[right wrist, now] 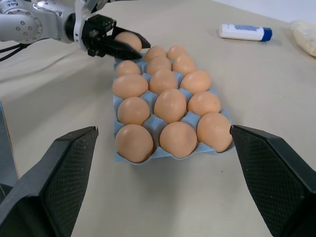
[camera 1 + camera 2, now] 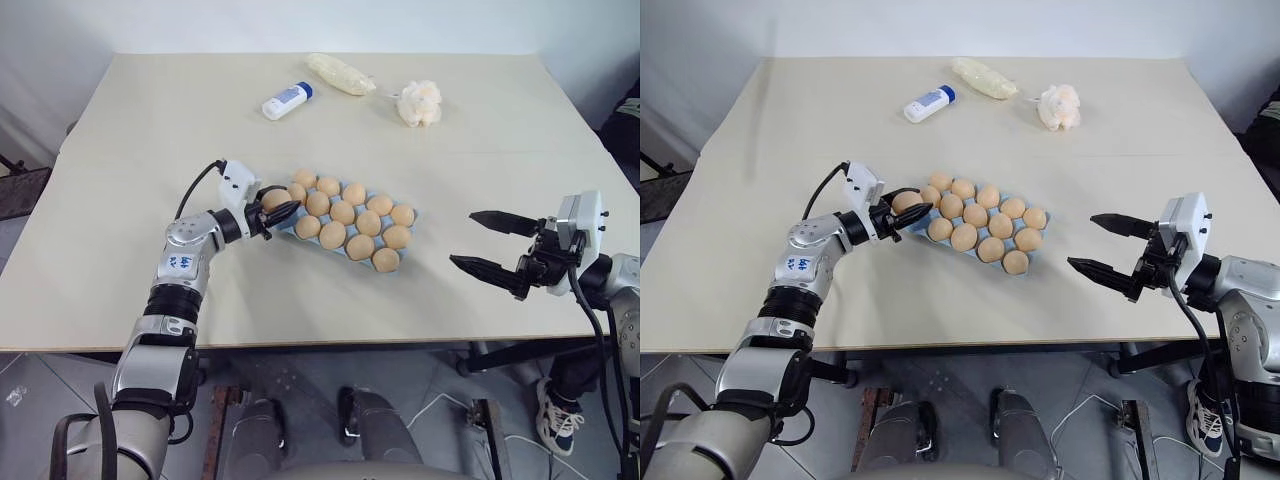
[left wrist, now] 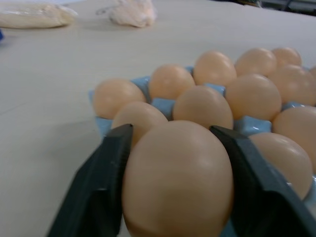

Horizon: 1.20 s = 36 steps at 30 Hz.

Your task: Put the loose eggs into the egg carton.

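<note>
A large beige table is set against a plain white wall. Grey floor is seen beneath its near edge. Even lighting is noted throughout.

head pair: high, looking forward and down over the table, both arms in frame | left wrist: very close, level along the left gripper, egg carton just past its fingertips | right wrist: farther back, facing the same carton between the right gripper fingers, left gripper beyond.
</note>
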### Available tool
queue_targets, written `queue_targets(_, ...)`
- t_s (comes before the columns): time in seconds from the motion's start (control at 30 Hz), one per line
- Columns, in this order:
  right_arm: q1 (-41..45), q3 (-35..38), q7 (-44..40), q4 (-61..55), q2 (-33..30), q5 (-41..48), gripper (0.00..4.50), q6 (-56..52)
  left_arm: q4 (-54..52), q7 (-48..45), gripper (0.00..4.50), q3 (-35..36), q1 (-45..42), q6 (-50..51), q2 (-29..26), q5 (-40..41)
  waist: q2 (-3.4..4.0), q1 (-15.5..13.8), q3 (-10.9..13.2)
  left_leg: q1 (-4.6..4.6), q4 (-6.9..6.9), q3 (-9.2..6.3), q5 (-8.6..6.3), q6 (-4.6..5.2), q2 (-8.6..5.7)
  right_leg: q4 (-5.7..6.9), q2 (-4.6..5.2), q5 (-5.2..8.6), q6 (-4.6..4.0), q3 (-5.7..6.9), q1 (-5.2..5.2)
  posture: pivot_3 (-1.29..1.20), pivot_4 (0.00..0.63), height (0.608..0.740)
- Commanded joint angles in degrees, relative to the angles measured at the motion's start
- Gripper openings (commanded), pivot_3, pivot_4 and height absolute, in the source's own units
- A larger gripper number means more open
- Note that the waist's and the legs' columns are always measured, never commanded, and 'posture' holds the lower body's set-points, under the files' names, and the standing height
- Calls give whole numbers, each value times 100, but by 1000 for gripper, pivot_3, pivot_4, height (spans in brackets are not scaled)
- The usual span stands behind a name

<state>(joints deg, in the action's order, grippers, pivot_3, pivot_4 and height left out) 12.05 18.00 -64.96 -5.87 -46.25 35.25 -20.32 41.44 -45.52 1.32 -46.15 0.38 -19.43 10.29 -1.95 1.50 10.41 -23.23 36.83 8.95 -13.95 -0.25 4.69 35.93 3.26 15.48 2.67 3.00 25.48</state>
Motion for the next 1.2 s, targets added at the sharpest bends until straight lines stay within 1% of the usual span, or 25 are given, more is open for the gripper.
queue_targets(0.03,7,174,41,-207,-89,115,4500,-24,-111,-91,3658,77,-171,-96,-33,54,0,-3,0,0,3,0,0,0,1,2,0,0,0,0,0,0,150,740)
queue_targets(0.1,25,170,39,-196,-89,109,4500,-26,-232,-150,4324,93,-142,-74,-42,97,0,-4,0,0,5,-2,0,0,2,4,0,0,0,0,0,0,150,740)
queue_targets(0.13,42,165,36,-182,-92,105,4500,-25,-295,-167,4490,100,-126,-49,-54,112,0,-3,0,0,6,-2,0,0,2,4,0,0,-1,0,0,0,150,740)
queue_targets(0.23,112,139,13,-114,-100,90,4500,-13,-500,-196,4490,155,-90,45,-106,175,0,-4,0,-1,7,-1,0,0,1,4,0,0,0,0,0,0,150,740)
queue_targets(0.37,191,104,-24,-46,-100,68,4500,4,-852,-154,4490,437,-84,161,-203,432,0,4,1,-2,8,-1,-1,1,2,4,0,-1,1,-2,0,0,150,740)
queue_targets(0.43,242,86,-62,10,-104,53,4500,17,-1027,-274,4490,552,-34,330,-369,560,0,10,1,-2,8,-1,-1,1,5,5,0,-1,1,-2,0,0,150,740)
queue_targets(0.57,369,-1,-226,167,-133,12,4500,57,-1336,-582,4490,661,212,930,-902,730,2,21,2,2,7,1,-1,0,8,7,-5,0,-1,-4,0,0,150,740)
queue_targets(0.67,504,-121,-430,334,-163,-49,4500,87,-1485,-1103,4490,677,467,1125,-1259,886,2,11,2,3,8,2,-1,0,8,9,-6,1,-1,-4,0,0,150,740)
queue_targets(0.77,685,-305,-679,606,-203,-169,4500,180,-1393,-1655,4490,689,659,1004,-1531,936,2,8,2,0,13,2,-1,0,6,8,1,0,-1,-2,0,0,150,740)
queue_targets(0.83,816,-475,-905,822,-213,-281,4500,273,-1276,-2118,4490,584,778,994,-1758,878,2,5,2,-1,13,2,-2,1,5,6,10,0,-1,-2,0,0,150,740)
queue_targets(0.93,973,-640,-1128,1055,-212,-398,4500,375,-1197,-2565,4490,458,910,951,-1970,799,3,2,2,0,12,1,-3,2,5,6,24,1,-3,0,0,0,150,740)
queue_targets(1.07,1147,-735,-1223,1252,-174,-474,4500,458,-1196,-2983,4490,425,992,833,-2180,806,6,6,4,-3,12,2,-5,3,7,5,28,2,-4,-2,1,0,150,740)
queue_targets(1.2,1147,-770,-1279,1304,-168,-491,4500,490,-1074,-3192,4490,491,914,697,-2167,879,6,6,4,-2,12,1,-6,1,11,6,27,4,-9,-1,2,0,150,740)
